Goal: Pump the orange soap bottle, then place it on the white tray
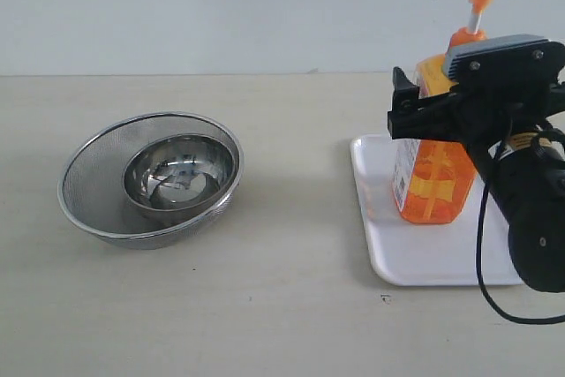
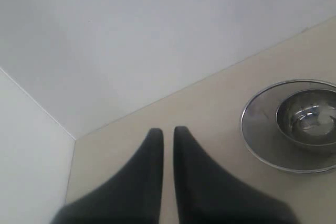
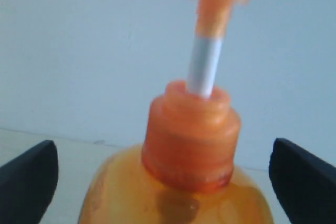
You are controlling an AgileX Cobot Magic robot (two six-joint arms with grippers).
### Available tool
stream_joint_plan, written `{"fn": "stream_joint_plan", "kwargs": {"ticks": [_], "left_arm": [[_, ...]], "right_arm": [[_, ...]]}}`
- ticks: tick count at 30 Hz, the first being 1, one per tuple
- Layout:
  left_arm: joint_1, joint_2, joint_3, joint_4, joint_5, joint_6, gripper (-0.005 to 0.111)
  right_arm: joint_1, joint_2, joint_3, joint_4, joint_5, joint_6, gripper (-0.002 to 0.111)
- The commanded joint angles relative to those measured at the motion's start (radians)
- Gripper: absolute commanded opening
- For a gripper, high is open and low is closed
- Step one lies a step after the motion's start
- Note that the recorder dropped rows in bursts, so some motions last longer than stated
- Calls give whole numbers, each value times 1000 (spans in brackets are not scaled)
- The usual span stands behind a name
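Midway back on the desk [image 1: 265,306], white tray [image 1: 424,267] laid at right, orange soap bottle [image 1: 434,184] stood upright on it, right gripper [image 3: 164,179] with jaws spread wide beside its shoulders, ungripped, left gripper [image 2: 168,136] with jaws almost closed, empty.

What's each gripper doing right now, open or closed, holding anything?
Left gripper: closed, empty.
Right gripper: open, jaws either side of the orange soap bottle, not gripping it.

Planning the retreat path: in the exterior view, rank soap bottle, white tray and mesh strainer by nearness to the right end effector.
1. orange soap bottle, straddled by the right end effector.
2. white tray, under the bottle.
3. mesh strainer, far left.
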Motion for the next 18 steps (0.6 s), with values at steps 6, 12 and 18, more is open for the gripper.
{"fn": "stream_joint_plan", "kwargs": {"ticks": [6,12,18], "left_arm": [[2,-6,7,0,-13,-10,5],[2,-6,7,0,-13,-10,5],[2,-6,7,0,-13,-10,5]], "right_arm": [[-2,-127,-2,-3,100,-89,105],[-2,-175,-2,-37,125,-91,105],[-2,-232,-2,-62,151,-97,105]]}}
